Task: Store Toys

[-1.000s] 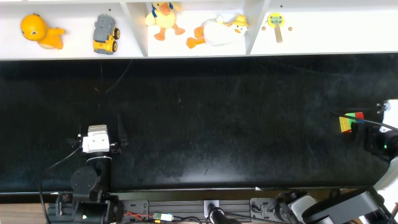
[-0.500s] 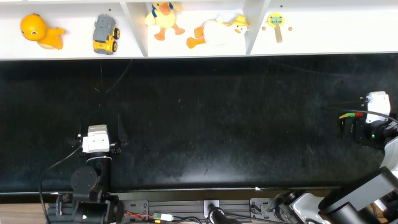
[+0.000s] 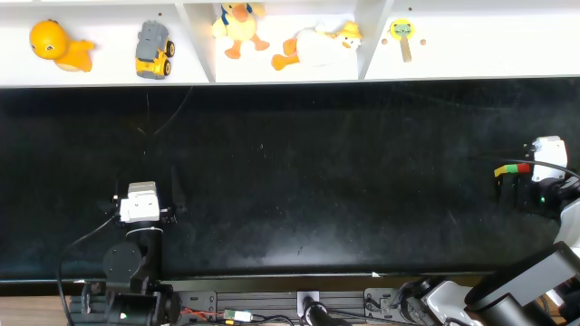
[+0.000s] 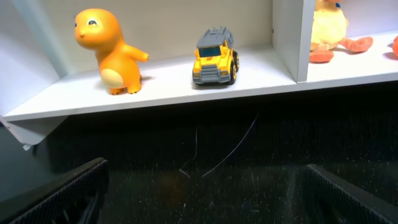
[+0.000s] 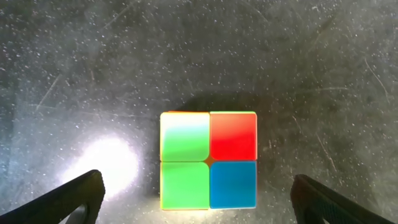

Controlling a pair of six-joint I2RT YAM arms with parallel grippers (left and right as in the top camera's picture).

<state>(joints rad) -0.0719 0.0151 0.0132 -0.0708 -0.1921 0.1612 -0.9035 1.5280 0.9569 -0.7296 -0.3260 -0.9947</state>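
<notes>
While five toys (image 3: 314,45) already sit on the shelf (image 3: 471,56), you have only the cube (image 5: 208,160) left on the table (image 3: 317,181) near its right edge, beneath your right gripper (image 5: 198,198), whose fingers stand apart without clamping it, and your left gripper (image 4: 202,194) rests spread by its base.

You had the cube (image 5: 208,160) on the table (image 3: 317,181) near its right edge, directly under the right gripper (image 5: 196,186); the shelf (image 3: 290,77) ran along the table's far side.
</notes>
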